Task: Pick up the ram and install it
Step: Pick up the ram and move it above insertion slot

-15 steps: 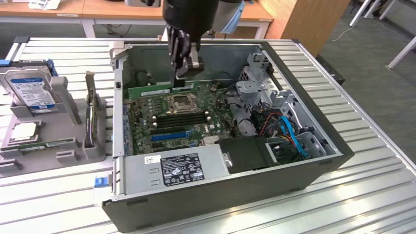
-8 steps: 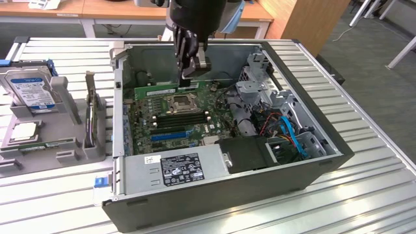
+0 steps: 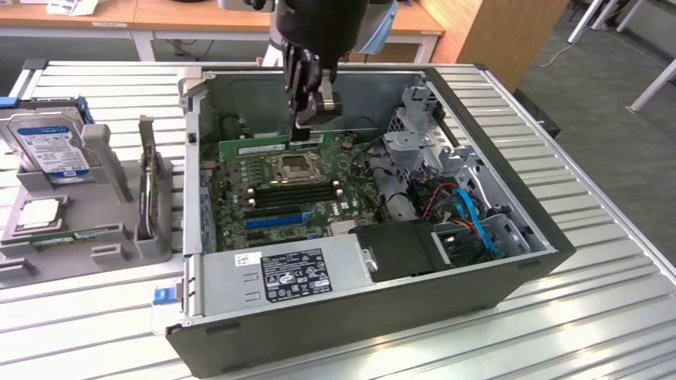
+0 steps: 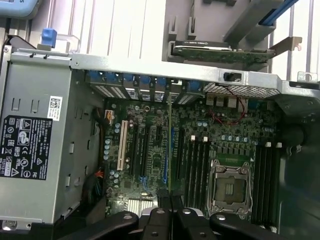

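My gripper (image 3: 306, 125) hangs inside the open computer case (image 3: 507, 261), over the far part of the motherboard (image 3: 317, 210). It is shut on the ram (image 3: 253, 147), a thin green stick that reaches from the fingers toward the exterior view's left. In the wrist view the ram (image 4: 170, 150) shows edge-on as a narrow green line running out from my gripper (image 4: 170, 214). It hovers above the board, parallel to the black memory slots (image 4: 196, 165) and just beside them. The CPU socket (image 3: 293, 166) lies below the ram, with more slots (image 3: 290, 191) on its near side.
A silver power supply (image 3: 280, 273) fills the case's near corner. Blue and red cables (image 3: 476, 222) and a drive cage (image 3: 417, 150) crowd the exterior view's right. Outside the case, a grey holder (image 3: 63, 237) carries a blue-labelled hard drive (image 3: 47, 142), a processor (image 3: 37, 212) and an upright card (image 3: 148, 182).
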Robot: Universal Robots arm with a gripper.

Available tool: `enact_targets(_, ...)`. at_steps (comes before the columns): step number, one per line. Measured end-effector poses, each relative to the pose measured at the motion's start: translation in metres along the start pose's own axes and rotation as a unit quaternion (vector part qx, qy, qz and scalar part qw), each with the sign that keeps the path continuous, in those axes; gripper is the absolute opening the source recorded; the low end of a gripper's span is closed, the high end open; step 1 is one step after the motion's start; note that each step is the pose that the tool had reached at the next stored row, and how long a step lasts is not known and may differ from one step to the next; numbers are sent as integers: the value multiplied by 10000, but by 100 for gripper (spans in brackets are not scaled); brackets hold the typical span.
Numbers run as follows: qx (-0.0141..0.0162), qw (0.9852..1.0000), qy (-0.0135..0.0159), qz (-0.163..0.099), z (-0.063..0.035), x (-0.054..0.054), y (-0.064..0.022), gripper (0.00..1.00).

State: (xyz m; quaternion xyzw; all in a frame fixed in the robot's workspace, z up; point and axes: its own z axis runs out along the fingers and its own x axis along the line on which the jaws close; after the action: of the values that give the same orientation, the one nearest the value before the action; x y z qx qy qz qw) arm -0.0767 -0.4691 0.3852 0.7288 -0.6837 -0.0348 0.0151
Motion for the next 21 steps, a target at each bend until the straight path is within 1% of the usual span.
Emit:
enact_targets(3, 4, 9999, -9, 124, 1, 0, -2, 12)
enact_targets(9, 5, 9999, -13, 136, 0, 1, -9, 12)
enact_targets(13, 4, 9999, -15, 140, -6, 6, -84, 12)
enact_targets(21, 3, 9999, -16, 146, -18, 17, -264, 12)
